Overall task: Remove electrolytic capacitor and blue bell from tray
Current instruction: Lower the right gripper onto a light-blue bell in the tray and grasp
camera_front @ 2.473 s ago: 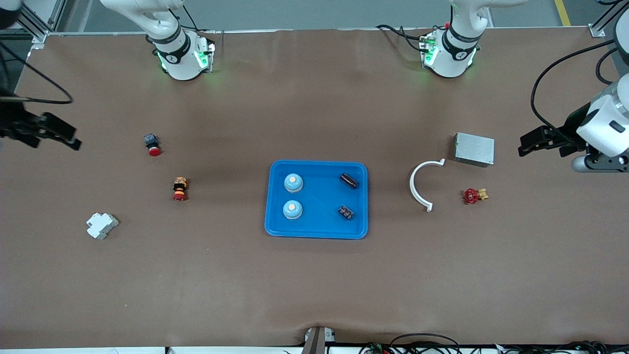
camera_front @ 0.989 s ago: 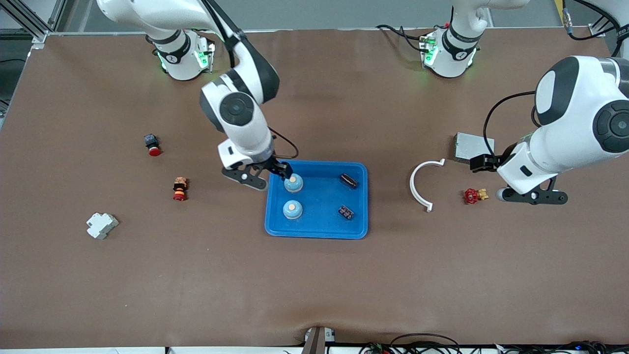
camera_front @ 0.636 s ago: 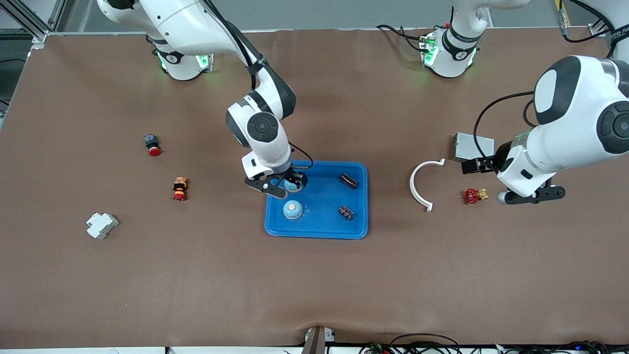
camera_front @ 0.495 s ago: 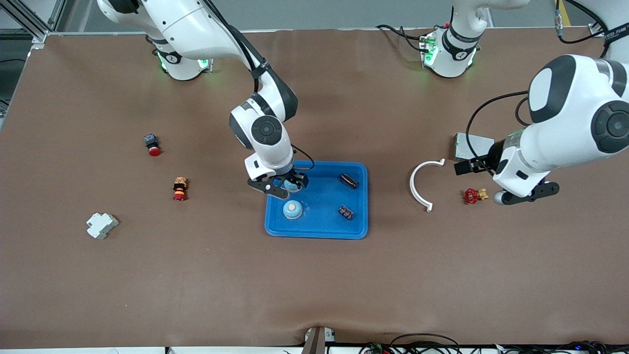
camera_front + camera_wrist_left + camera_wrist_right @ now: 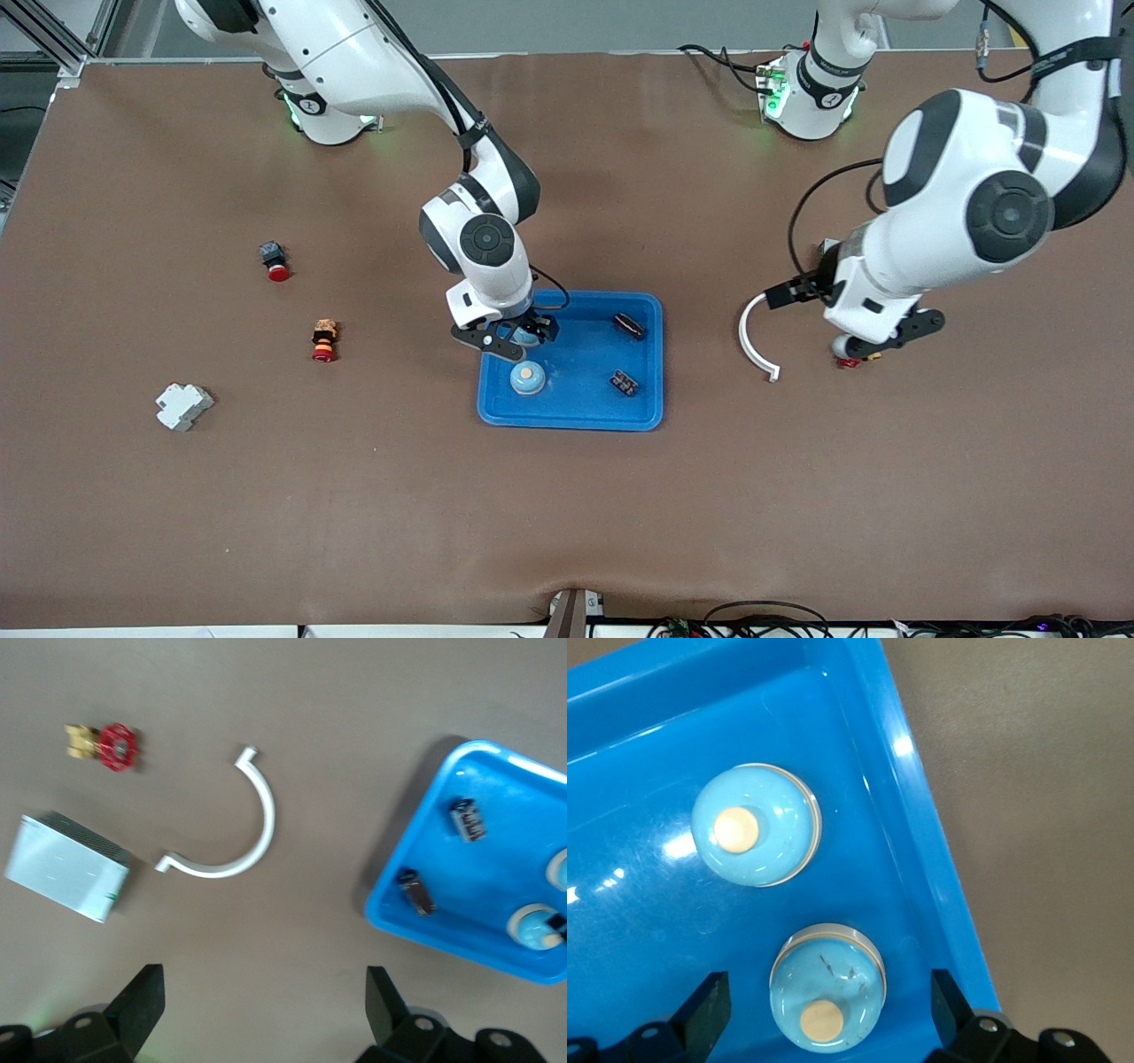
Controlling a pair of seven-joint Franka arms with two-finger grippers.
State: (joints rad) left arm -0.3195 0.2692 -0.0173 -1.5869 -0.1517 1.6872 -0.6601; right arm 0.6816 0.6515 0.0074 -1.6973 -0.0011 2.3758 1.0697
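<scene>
Centre of the front view: my right gripper point(image 5: 516, 335) hangs low over the blue tray point(image 5: 571, 424), fingers spread wide either side of the farther bell point(image 5: 827, 997), pinching nothing. The nearer bell point(image 5: 527, 378) stands just beside it. Both bells sit close to the tray rim toward the right arm's end of the table. The farther capacitor point(image 5: 628, 325) and nearer capacitor point(image 5: 624, 383) lie along the tray's edge toward the left arm's end, well apart from the bells.

My left gripper point(image 5: 787, 294) is spread and empty over the table by the white curved bracket point(image 5: 751, 341).

The left wrist view shows whole the grey metal box point(image 5: 66, 868) and the red valve point(image 5: 115, 746), which my left arm largely covers in the front view. The right wrist view shows scratches on the farther bell's dome.

Toward the right arm's end lie a red-capped push button point(image 5: 275, 262), a second red button point(image 5: 324, 342) and a white circuit breaker point(image 5: 183, 406). Bare brown table point(image 5: 567, 523) fills the lower part of the front view.

Markings on the capacitors are too small to read.
</scene>
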